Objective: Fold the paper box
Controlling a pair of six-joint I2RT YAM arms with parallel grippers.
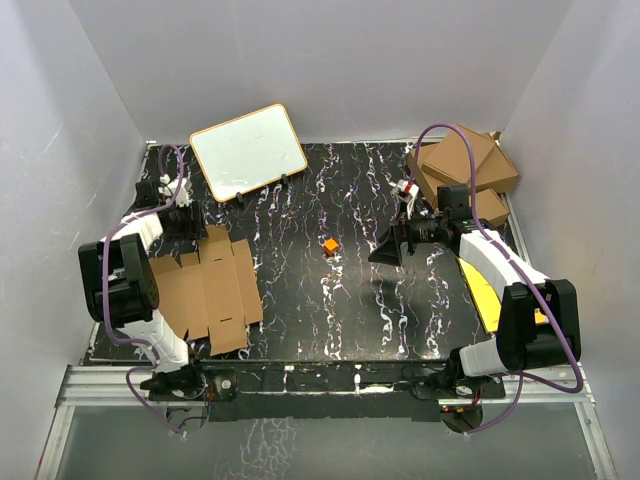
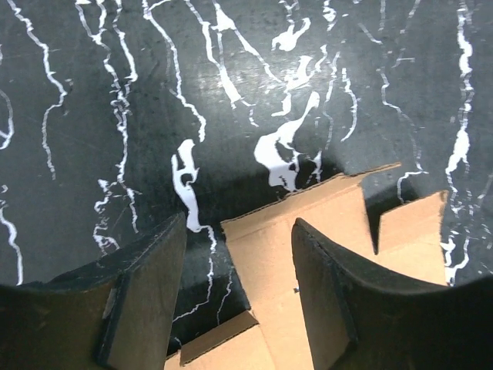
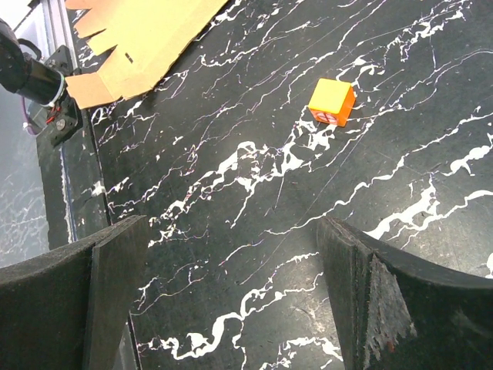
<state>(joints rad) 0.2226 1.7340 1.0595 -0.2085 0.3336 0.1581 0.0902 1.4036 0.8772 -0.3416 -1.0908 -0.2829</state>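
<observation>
The left tool [image 2: 237,247] is held spread above the paper box [image 1: 210,290], the right tool [image 3: 231,231] spread and empty; no flap is folded yet.

1. The paper box [image 1: 205,290] is plain brown cardboard, die-cut (notches along its edges), with tabbed flaps and crease lines.
2. It is unfolded, spread open as a flat sheet.
3. It lies at the lower left of the top view.
</observation>
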